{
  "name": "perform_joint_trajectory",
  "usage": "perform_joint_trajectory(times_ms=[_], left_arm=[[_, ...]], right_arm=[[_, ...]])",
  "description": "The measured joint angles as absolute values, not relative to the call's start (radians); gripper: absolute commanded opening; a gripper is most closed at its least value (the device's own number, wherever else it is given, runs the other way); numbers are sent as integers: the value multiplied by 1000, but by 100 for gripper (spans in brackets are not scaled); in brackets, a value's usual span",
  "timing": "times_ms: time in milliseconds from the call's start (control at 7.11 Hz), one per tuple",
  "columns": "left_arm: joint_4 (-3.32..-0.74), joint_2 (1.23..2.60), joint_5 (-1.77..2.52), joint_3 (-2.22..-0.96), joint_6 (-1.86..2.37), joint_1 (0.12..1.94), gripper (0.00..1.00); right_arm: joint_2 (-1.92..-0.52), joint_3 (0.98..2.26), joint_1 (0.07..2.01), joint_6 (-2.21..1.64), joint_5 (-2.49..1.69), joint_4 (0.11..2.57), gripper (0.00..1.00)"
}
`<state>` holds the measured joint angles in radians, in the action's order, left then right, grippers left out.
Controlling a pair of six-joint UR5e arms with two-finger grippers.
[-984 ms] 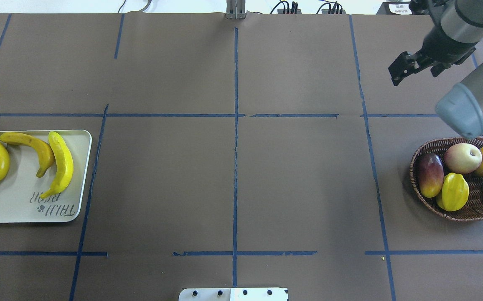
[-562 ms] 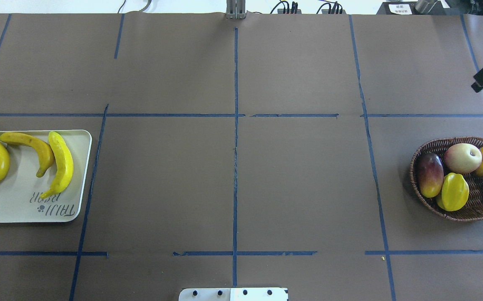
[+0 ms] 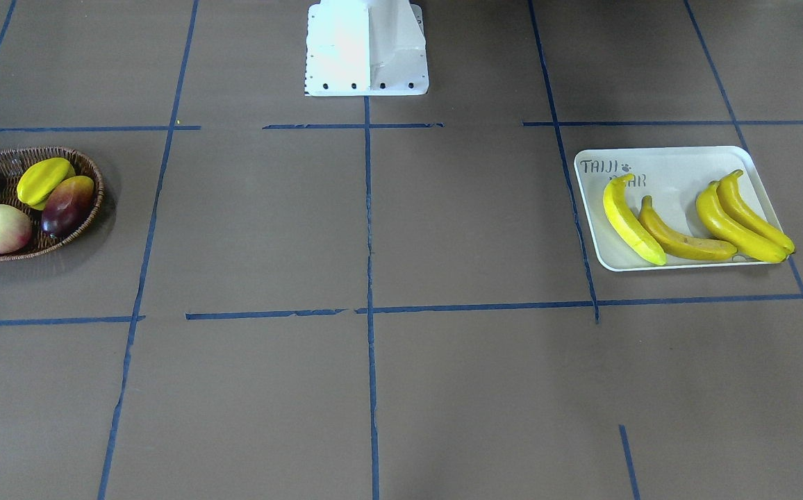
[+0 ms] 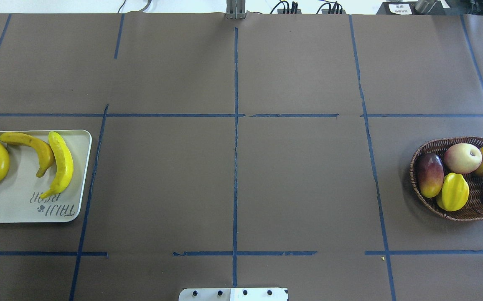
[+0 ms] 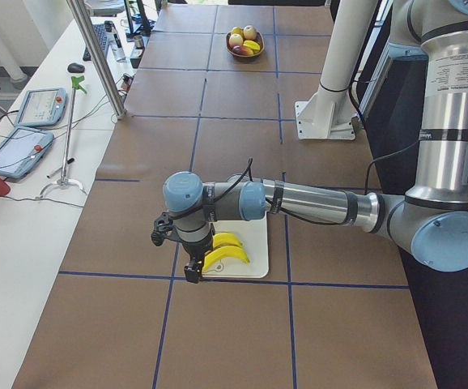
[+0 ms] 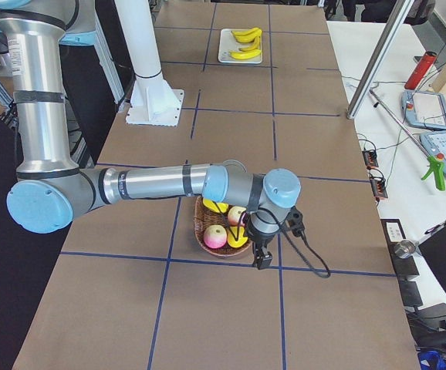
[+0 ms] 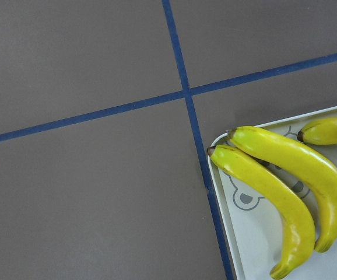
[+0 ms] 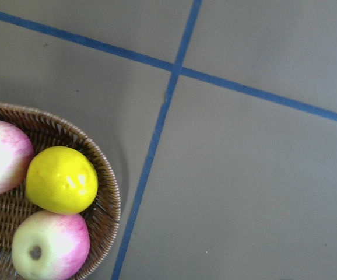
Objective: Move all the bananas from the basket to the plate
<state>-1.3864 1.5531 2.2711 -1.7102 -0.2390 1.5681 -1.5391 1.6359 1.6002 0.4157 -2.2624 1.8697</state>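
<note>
Brown-papered table [image 4: 300, 179] bare of the right gripper [image 6: 262, 260] from overhead, pulled back just beside the basket [image 4: 467, 211]; left gripper [image 5: 191, 274] by the plate [image 3: 679, 167] — both empty, the right open; cannot tell the left's opening. Four bananas [image 3: 683, 243] on plate, none visible in basket — likely finished

Plate [image 4: 16, 205] and basket [image 4: 471, 210] cropped at overhead edges; left gripper [image 5: 192, 273] and right gripper [image 6: 262, 260] jaws (side views) small.

Bright even light, soft shadow beside basket [image 4: 473, 207]
</note>
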Motion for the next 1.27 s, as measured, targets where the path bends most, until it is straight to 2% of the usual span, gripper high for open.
perform_joint_trajectory(times_ms=[1266], left_arm=[[-1419, 1490, 2261, -1728, -239, 1566, 100]], right_arm=[[-1585, 1595, 1615, 344, -2268, 1733, 100]])
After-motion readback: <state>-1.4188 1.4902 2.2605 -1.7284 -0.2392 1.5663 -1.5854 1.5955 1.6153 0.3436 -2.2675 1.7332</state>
